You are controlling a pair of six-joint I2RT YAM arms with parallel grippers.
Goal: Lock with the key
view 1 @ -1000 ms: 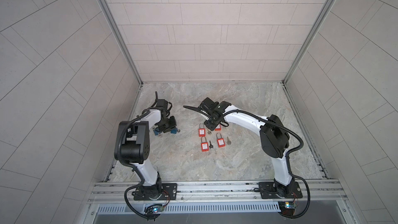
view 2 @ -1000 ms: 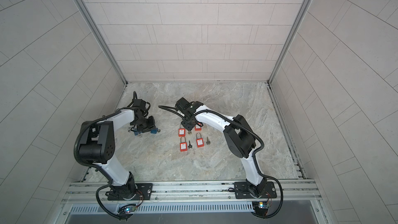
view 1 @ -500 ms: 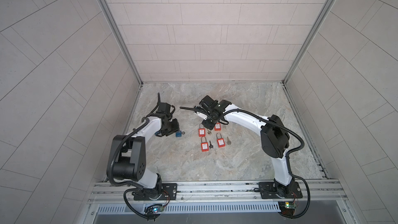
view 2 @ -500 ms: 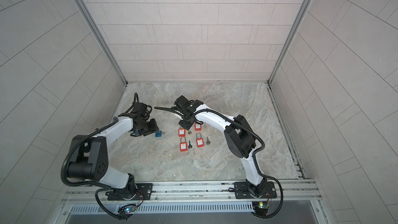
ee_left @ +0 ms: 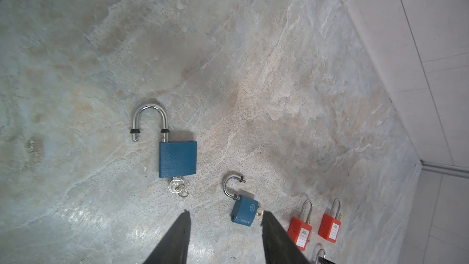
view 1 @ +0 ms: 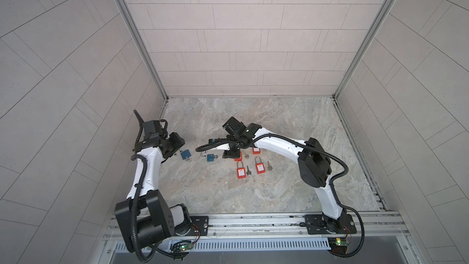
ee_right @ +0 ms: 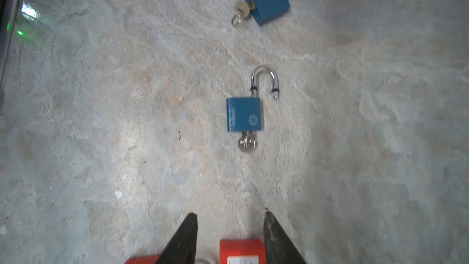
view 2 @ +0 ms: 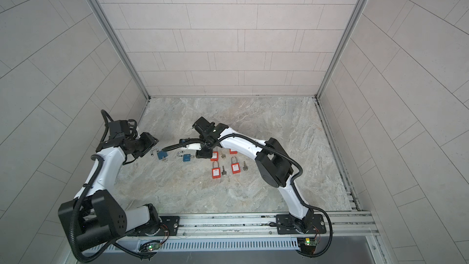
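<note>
Two blue padlocks lie flat on the stone floor, each with its shackle sprung open and a key in its keyhole. The larger padlock carries its key at the bottom. My left gripper stands open and empty just left of it. The smaller padlock has its own key. To its right my right gripper is open, hovering over a red padlock.
Several red padlocks lie right of centre, with loose keys beside them. Tiled walls close in the floor at the left, back and right, and a metal rail runs along the front.
My left gripper has drawn back to the left, off the blue padlocks, and its jaws have widened. The right arm has shifted only slightly.
</note>
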